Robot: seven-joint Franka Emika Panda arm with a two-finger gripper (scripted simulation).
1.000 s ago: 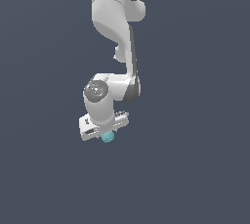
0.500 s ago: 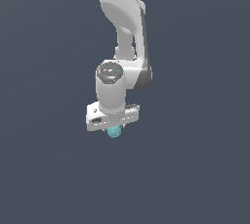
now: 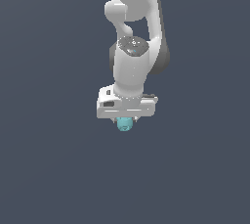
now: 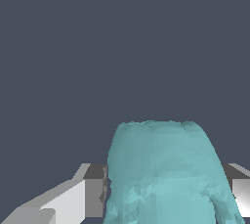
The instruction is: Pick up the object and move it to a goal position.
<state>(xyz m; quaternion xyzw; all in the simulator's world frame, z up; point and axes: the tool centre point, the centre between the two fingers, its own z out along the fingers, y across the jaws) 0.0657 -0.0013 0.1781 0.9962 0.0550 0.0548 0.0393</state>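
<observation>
One small teal, lumpy, rounded object [image 3: 124, 124] is seen hanging just under the white, blocky gripper [image 3: 125, 120] of the white jointed arm [image 3: 134, 47]. In the wrist view the same teal object [image 4: 166, 174] fills the space between the two grey-and-white fingers [image 4: 93, 196], and both fingers are pressed against its sides. The jaws are therefore judged to be closed to the object's width and gripping it.

No contact between the object and anything beneath it can be seen; it appears to be held in the air, so the pick-up part of the task is judged done. What is left is the carrying to the goal and, perhaps, the release. No goal marker is visible in either view, so how far the carrying has got cannot be told.

Around the arm only a flat dark blue-grey background is shown. No surface edge or corner can be made out, and nothing is seen standing in the way.
</observation>
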